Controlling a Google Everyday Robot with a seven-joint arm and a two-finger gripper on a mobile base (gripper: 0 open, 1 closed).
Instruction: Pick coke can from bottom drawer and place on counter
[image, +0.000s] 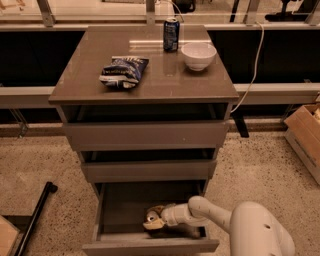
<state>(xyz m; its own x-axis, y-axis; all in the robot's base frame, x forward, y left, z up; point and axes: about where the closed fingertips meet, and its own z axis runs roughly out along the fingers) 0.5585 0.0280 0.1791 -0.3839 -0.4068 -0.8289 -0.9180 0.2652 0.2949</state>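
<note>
The bottom drawer (150, 246) is pulled open below the two upper drawers. My gripper (152, 221) reaches into it from the right, low over the drawer floor near its front middle. A small can-like thing with a round silvery end (151, 216) lies right at the gripper tip. It is probably the coke can, but its red body is mostly hidden by the gripper. The counter (150, 85) is the glossy top of the cabinet, well above the gripper.
On the counter stand a dark blue can (171, 34) and a white bowl (198, 54) at the back right, and a chip bag (123, 71) lies at the left. A cardboard box (305, 135) is on the floor at right, and a black pole (35, 220) at left.
</note>
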